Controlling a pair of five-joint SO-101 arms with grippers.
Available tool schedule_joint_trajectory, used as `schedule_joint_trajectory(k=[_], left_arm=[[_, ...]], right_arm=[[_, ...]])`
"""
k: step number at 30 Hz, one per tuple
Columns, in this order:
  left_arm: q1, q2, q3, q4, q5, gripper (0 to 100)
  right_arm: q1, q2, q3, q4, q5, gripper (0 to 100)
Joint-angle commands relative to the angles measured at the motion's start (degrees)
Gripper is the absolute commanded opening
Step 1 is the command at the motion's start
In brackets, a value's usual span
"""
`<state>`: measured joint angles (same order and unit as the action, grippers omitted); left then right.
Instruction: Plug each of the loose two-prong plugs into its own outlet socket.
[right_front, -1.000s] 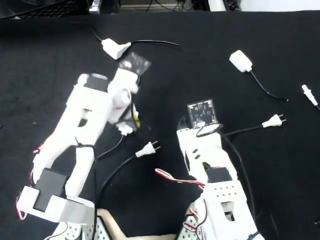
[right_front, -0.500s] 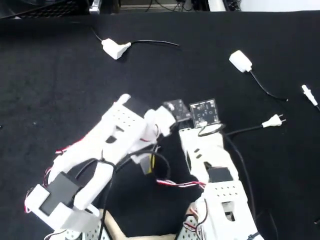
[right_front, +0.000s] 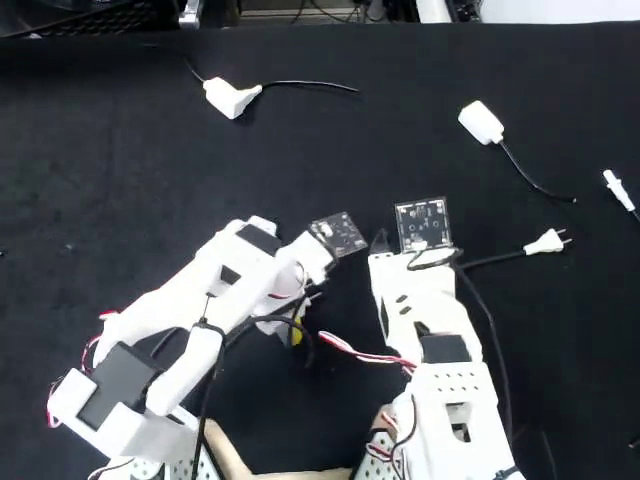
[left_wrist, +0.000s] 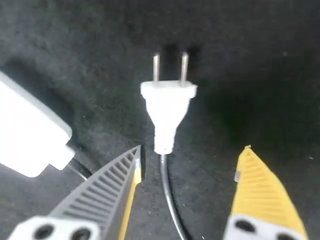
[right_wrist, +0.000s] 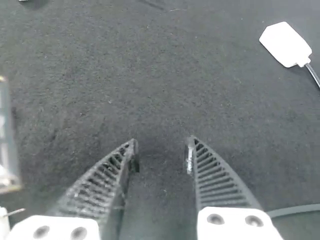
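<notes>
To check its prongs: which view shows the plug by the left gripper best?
Left wrist view: the plug lies whole, both prongs plain, just ahead of the open left gripper. In the high view the left arm covers it.

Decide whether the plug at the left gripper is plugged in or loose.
Loose: the plug lies on the black table with both prongs bare, no socket on them; the open left gripper straddles its cord.
</notes>
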<state>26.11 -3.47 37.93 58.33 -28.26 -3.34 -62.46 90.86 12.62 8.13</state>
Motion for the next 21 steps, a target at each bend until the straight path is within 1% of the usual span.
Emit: schedule_joint_trajectory(k=[1, 3, 6, 9, 11, 13, 16, 19, 21], left_arm=[[-1.27, -0.18, 2.42, -3.52, -3.25, 26], [-0.84, -0.18, 4.35, -5.27, -4.48, 18], [-0.66, -0.18, 5.93, -7.03, -5.10, 2], [-0.66, -0.53, 6.02, -6.51, -5.19, 6], [-0.13, -0.70, 5.85, -6.51, -5.19, 3], [0.66, -0.88, 5.67, -6.51, -5.19, 3], [1.89, -0.88, 3.91, -5.54, -5.19, 3], [3.30, -0.88, 0.22, -0.44, -5.19, 3], [5.05, -0.88, -3.38, 5.71, -5.10, 3]], right_arm=[[0.62, -1.36, -0.92, -1.05, -0.70, 15.6], [0.62, -1.36, -1.01, -1.05, -0.70, 15.6], [0.70, -1.36, -1.10, -1.05, -0.70, 15.6], [0.79, -1.36, -1.10, -1.05, -0.70, 15.6], [1.14, -1.36, -1.19, -1.05, -0.62, 15.6], [3.34, -1.45, -2.07, -0.97, -0.62, 15.6], [9.23, -1.45, -3.74, -0.70, -2.46, 15.6], [14.33, -1.45, -4.26, -0.70, -7.82, 15.6], [14.77, -1.45, -4.26, -0.70, -9.14, 15.6]])
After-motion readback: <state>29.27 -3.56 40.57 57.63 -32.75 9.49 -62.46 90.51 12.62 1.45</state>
